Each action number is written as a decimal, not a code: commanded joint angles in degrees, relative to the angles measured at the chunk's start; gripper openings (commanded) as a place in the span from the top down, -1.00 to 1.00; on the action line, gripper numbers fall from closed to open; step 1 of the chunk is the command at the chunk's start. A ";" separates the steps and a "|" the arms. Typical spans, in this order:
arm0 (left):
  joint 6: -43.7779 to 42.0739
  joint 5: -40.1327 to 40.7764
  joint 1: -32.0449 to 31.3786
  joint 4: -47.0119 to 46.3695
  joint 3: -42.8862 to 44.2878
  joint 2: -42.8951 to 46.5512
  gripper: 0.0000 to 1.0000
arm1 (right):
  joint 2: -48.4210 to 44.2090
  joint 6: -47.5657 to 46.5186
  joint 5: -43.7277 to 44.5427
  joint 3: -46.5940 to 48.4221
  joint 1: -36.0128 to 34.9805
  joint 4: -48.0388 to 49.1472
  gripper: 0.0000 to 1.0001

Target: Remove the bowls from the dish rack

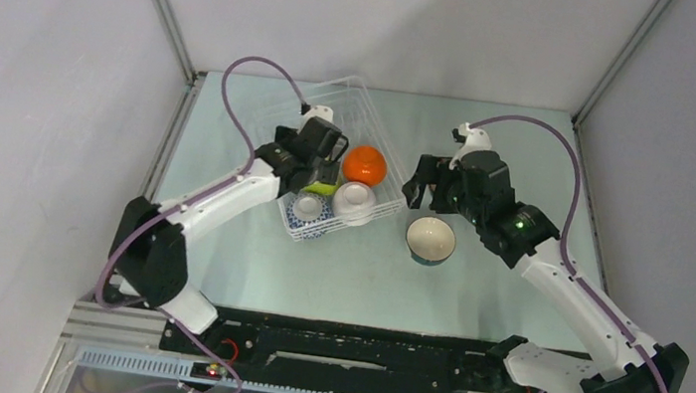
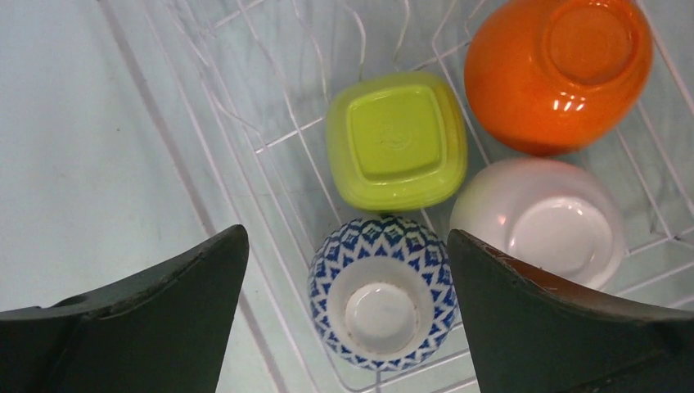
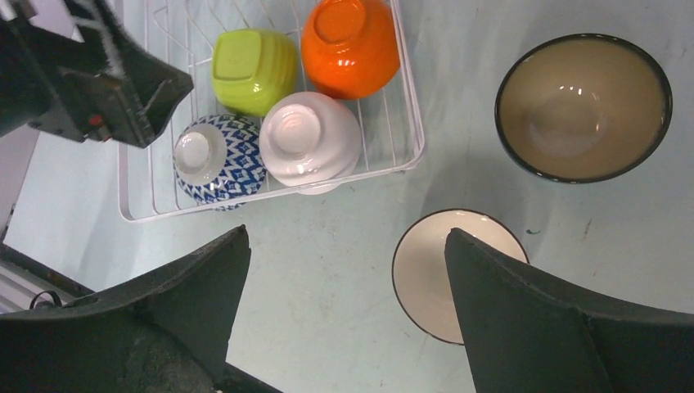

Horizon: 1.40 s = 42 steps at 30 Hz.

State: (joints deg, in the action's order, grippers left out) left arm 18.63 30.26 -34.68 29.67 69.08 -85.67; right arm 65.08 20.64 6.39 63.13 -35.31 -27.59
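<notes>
The white wire dish rack [image 1: 355, 89] holds an orange bowl [image 1: 365, 165], a white bowl [image 1: 353, 200], a lime green bowl [image 2: 397, 139] and a blue-and-white patterned bowl [image 2: 380, 291], all upside down. My left gripper [image 2: 348, 232] hangs open above the blue-and-white bowl, one finger on each side, touching nothing. My right gripper [image 3: 345, 232] is open over bare table just right of the rack [image 3: 416, 123]. Two bowls stand upright on the table: a dark-rimmed one with a beige inside [image 3: 583, 106] and a cream one [image 3: 425, 274] partly behind my right finger.
The left arm's wrist [image 3: 82, 82] hangs over the rack's left part. Grey walls close in the table on three sides. In the top view only one table bowl [image 1: 430, 240] shows, beside the right gripper [image 1: 417, 191].
</notes>
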 commanded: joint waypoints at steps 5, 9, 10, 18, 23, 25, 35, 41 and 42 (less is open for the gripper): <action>3.11 -1.96 -0.35 0.50 6.95 -4.83 -1.00 | 2.18 -1.68 -2.35 0.14 -0.37 3.59 -0.92; 4.69 -6.85 -0.46 -0.14 6.99 -5.14 -1.00 | 2.88 -1.46 -2.32 0.09 -0.35 4.85 -0.92; 5.47 -7.22 -0.47 -0.14 6.91 -5.19 -1.00 | 3.13 -1.48 -2.60 0.13 -0.33 5.29 -0.91; 7.20 -8.00 -0.46 0.20 4.52 -3.32 -1.00 | 8.65 -1.36 -5.78 2.39 -0.37 6.44 -0.88; 7.83 -6.73 -0.19 1.62 4.58 -3.17 -1.00 | 10.55 -0.68 -7.23 3.43 -0.37 7.11 -0.82; 9.42 -7.41 0.75 2.39 6.44 -5.61 -1.00 | 10.72 -0.37 -7.20 3.57 -0.43 7.39 -0.83; 12.33 -6.03 3.60 3.93 15.46 -16.15 -1.00 | 11.36 -0.74 -6.40 3.64 -0.46 7.57 -0.83; 13.27 -8.63 6.02 3.64 16.01 -17.47 -1.00 | 13.08 -0.71 -6.50 3.59 -0.46 8.85 -0.84; 13.34 -9.20 6.22 3.49 16.11 -17.95 -1.00 | 13.44 -0.55 -6.68 3.59 -0.46 9.28 -0.84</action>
State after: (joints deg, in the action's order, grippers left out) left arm 30.11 22.74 -29.74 34.02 82.06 -103.09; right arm 76.95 20.23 -0.32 64.58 -35.35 -20.86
